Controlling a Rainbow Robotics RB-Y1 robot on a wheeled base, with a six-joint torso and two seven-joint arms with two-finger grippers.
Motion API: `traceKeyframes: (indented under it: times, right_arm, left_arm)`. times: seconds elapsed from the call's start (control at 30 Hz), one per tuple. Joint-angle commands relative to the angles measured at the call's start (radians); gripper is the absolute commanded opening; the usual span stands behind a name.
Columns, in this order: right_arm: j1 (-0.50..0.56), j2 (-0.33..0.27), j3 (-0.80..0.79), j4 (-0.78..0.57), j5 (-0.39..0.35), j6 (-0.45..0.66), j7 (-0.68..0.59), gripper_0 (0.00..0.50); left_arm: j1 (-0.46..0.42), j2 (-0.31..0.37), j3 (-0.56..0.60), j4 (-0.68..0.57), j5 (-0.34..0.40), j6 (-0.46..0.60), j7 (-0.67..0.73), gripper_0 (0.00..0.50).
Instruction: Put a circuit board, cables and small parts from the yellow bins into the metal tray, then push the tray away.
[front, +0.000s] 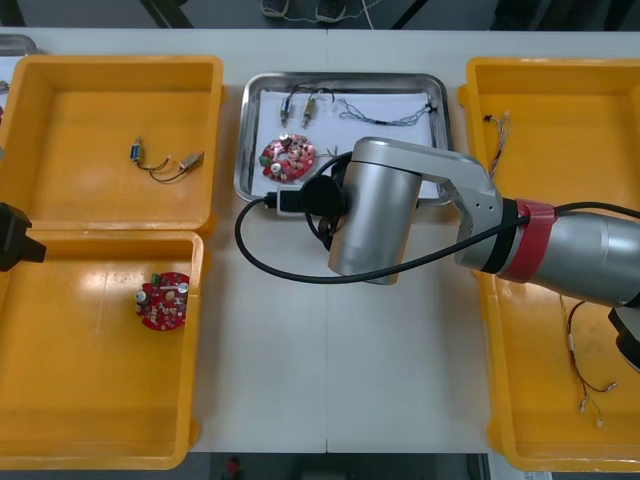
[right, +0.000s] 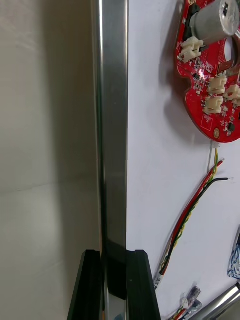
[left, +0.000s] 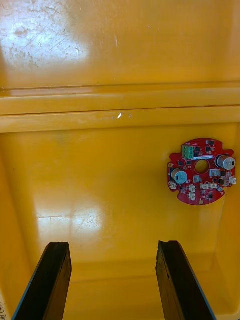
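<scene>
The metal tray already carries a circuit board and cables, so we judge loading done and the push in hand. Our right gripper pinches the tray's near rim, fingers narrow. Next: drive it straight away without tilting. Our left gripper hangs wide over a yellow bin left of the tray.

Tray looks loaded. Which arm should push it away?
Right: the right gripper is shut on the rim of the metal tray, while the left gripper hangs open over a yellow bin.
</scene>
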Motion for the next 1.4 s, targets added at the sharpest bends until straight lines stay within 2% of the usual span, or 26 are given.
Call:
traceKeyframes:
  times: [0.03,0.53,0.93,1.4]
  right_arm:
    - [-0.063,0.009,0.009,0.029,0.036,-0.047,0.047,0.0]
    - [-0.087,0.031,-0.056,0.115,0.073,-0.098,0.095,0.0]
    - [-0.13,0.092,-0.094,0.263,0.076,-0.182,0.107,0.0]
    - [-0.149,0.104,-0.108,0.345,0.085,-0.257,0.11,0.0]
  left_arm:
    - [0.013,-0.008,0.024,-0.029,-0.009,0.006,0.018,0.5]
    - [0.013,-0.008,0.024,-0.029,-0.009,0.006,0.018,0.5]
    - [0.013,-0.008,0.024,-0.029,-0.009,0.006,0.018,0.5]
    - [0.013,-0.008,0.024,-0.029,-0.009,0.006,0.018,0.5]
